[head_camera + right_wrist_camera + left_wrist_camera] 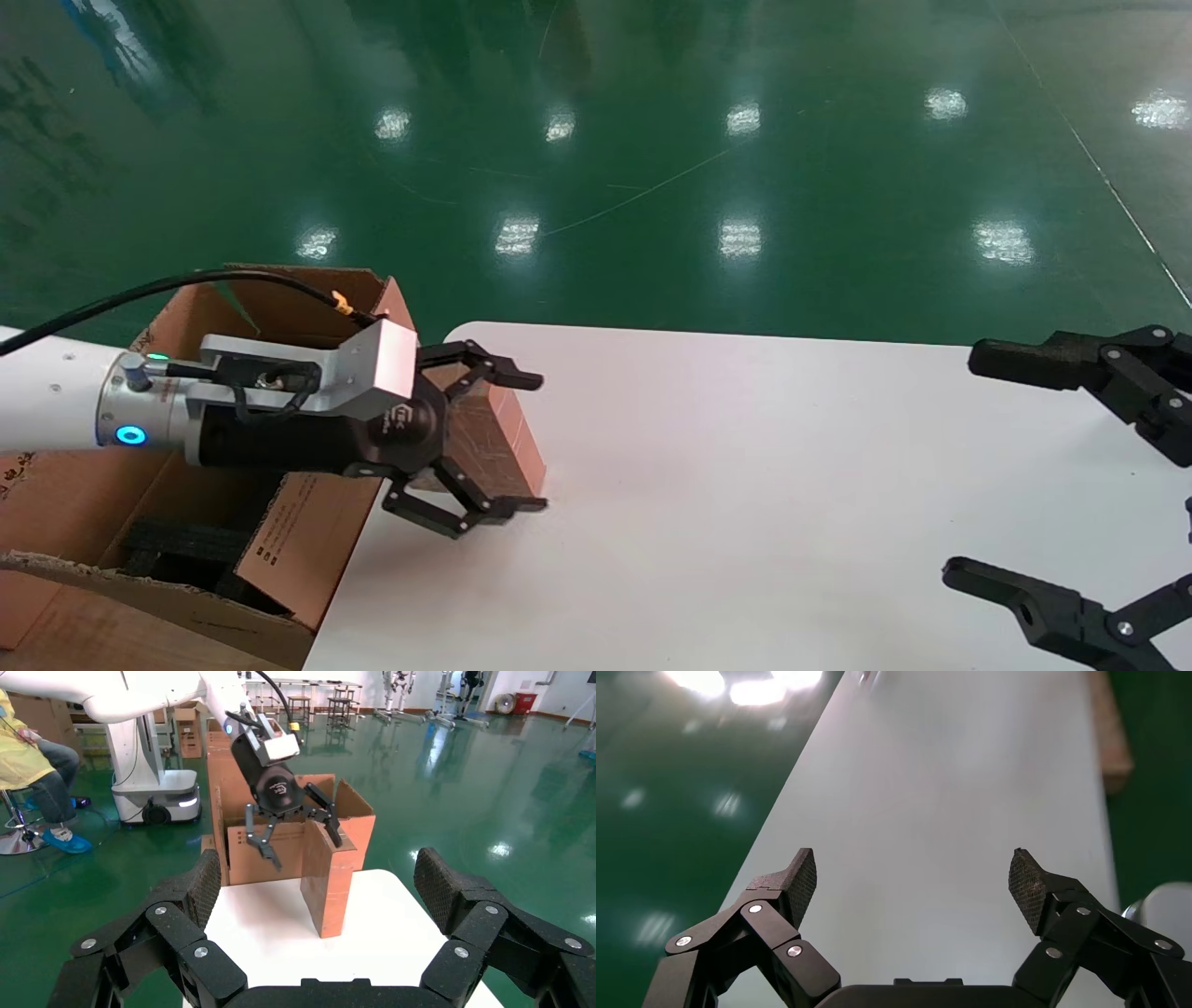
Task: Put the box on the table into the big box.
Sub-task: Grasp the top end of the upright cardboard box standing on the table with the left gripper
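The small flat brown box (498, 438) stands on a narrow edge on the white table (745, 447), near its rounded corner; it also shows in the right wrist view (327, 881). My left gripper (533, 443) is open and empty. It hovers at the box's top on the big box's side, one finger over the top edge. In the left wrist view the open left gripper (914, 881) has only bare table between its fingers. The big box (307, 531) stands off the table's left end, flaps up, black foam (177, 540) inside. My right gripper (973, 466) is open at the table's right.
Green shiny floor surrounds the table. In the right wrist view a seated person in yellow (28, 755) and a white mobile base (154, 790) are behind the big box (267, 853). A blurred brown shape (1112, 734) shows by the table edge in the left wrist view.
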### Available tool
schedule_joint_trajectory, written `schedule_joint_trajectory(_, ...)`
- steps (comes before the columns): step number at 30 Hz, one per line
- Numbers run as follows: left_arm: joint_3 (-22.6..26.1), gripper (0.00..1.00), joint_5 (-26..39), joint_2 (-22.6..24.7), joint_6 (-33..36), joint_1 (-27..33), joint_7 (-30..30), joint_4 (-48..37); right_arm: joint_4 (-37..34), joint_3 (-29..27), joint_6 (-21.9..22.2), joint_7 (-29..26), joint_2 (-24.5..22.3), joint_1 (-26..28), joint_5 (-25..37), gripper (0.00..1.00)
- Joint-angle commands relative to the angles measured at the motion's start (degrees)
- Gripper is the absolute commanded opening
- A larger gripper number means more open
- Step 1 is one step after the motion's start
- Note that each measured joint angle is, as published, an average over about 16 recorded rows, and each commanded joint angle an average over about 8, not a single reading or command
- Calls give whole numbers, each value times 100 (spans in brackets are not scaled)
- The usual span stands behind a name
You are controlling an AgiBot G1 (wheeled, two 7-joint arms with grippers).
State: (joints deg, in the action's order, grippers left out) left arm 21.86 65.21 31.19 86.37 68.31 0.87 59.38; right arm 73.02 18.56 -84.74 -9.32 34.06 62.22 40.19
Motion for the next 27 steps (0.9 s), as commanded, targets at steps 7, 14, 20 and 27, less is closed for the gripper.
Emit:
schedule_joint_trajectory(7,205,100,924,8,-31,685,781,-1147,0,1,1,1,-1,0,-1,100)
schedule_joint_trajectory(14,371,100,1472,171,-131,1196,1408,-2034,0,2,1,1,-1,1,-2,100)
schedule_joint_trajectory(20,499,100,1767,332,-242,1378,1824,-2625,0,3,1,2,-1,1,-2,100)
schedule_joint_trajectory(27,581,100,1936,480,-338,1484,2158,-3140,0,4,2,2,-2,1,-3,100)
